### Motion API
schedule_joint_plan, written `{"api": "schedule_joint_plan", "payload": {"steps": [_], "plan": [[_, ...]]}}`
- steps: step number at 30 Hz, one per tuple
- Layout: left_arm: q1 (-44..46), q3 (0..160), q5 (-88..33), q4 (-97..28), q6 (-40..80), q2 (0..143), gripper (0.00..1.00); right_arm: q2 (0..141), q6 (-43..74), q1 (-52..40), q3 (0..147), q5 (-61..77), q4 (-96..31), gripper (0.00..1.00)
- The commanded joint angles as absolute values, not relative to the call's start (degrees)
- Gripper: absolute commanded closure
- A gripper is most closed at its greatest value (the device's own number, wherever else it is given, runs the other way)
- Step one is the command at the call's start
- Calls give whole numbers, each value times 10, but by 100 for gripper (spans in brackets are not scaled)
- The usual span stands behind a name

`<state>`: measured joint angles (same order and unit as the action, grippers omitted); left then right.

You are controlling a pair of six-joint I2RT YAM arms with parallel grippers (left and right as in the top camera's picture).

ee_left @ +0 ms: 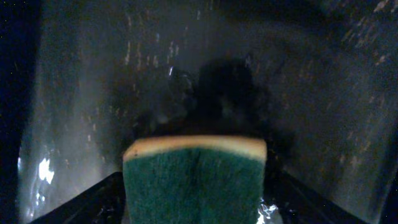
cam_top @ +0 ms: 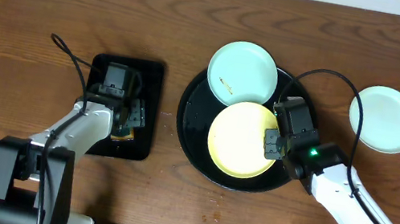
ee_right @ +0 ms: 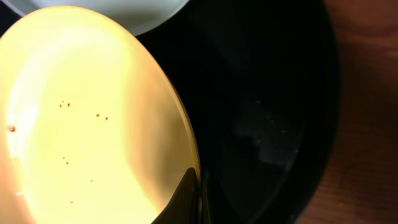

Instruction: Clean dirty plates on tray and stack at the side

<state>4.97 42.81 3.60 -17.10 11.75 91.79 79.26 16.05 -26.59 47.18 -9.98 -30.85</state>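
Observation:
A pale yellow plate (cam_top: pixel 240 139) with tiny brown specks lies in the large round black tray (cam_top: pixel 190 131). My right gripper (cam_top: pixel 271 143) is shut on the yellow plate's right rim; the right wrist view shows the plate (ee_right: pixel 87 124) with one finger (ee_right: pixel 183 196) over its edge. A mint-blue plate (cam_top: pixel 241 72) with a small speck leans on the tray's far rim. Another mint-blue plate (cam_top: pixel 384 118) sits on the table right of the tray. My left gripper (cam_top: pixel 124 116) is open around a green and yellow sponge (ee_left: pixel 194 180) in the rectangular black tray.
The small rectangular black tray (cam_top: pixel 148 103) lies on the wooden table left of the round tray; its wet floor (ee_left: pixel 124 93) fills the left wrist view. A black cable (cam_top: pixel 328 75) arcs over the round tray's right side.

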Motion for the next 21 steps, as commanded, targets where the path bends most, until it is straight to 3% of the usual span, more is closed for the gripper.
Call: {"api": "schedule_joint_plan", "payload": {"steps": [1, 9, 12, 19, 20, 21], "plan": [[48, 427, 27, -194, 114, 914, 22, 788, 160, -250, 470, -55, -311, 99], [48, 427, -4, -226, 114, 907, 29, 788, 160, -190, 459, 20, -310, 94], [48, 427, -4, -222, 114, 907, 33, 789, 153, -182, 441, 25, -299, 87], [48, 426, -9, -229, 114, 908, 31, 790, 136, -180, 399, 41, -249, 67], [48, 426, -9, -231, 114, 908, 33, 790, 136, -180, 399, 41, -248, 66], [48, 426, -9, -232, 114, 908, 41, 790, 136, -180, 399, 39, -248, 66]]}}
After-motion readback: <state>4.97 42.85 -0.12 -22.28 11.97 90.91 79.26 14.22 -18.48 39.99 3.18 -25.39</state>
